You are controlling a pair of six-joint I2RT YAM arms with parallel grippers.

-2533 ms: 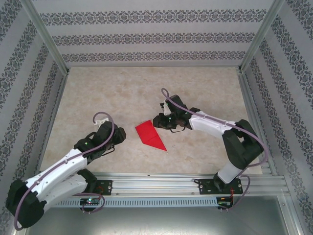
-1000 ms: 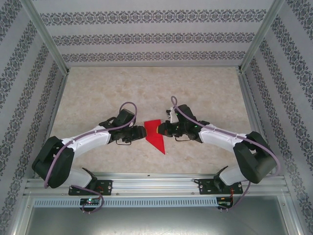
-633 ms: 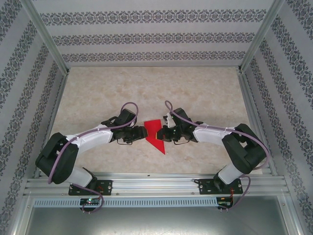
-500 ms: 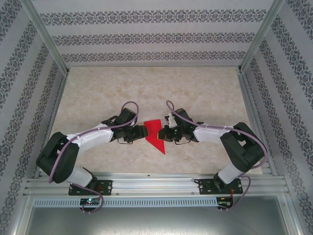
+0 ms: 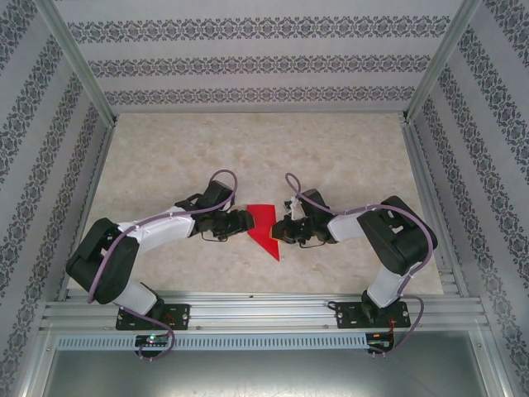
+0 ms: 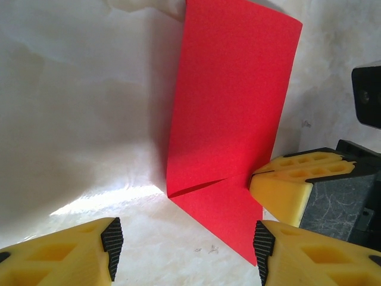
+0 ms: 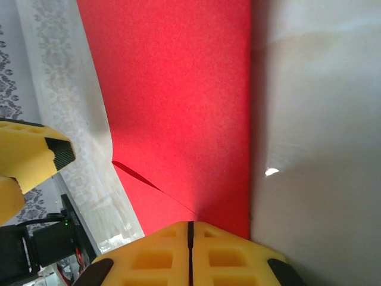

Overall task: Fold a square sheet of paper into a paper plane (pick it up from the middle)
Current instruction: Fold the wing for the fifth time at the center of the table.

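top external: noted square sheet of paper [image 5: 264, 227] at centre of table [image 5: 165, 149], part-folded, long axis pointing to the near edge, flanked by left gripper [image 5: 242, 222] and right gripper [image 5: 282, 231] | left wrist: jaws held apart, sheet upright just ahead, slightly right | right wrist: clamped shut on sheet's near edge; closer, likely leading the fold

L pincer [image 5: 247, 222] came in beside red sheet [image 5: 264, 225]; R pincer [image 5: 280, 231] shifted onto its right edge.

paper [image 5: 264, 225] between left claw [image 5: 246, 221] and right claw [image 5: 282, 231], on table [image 5: 248, 149]
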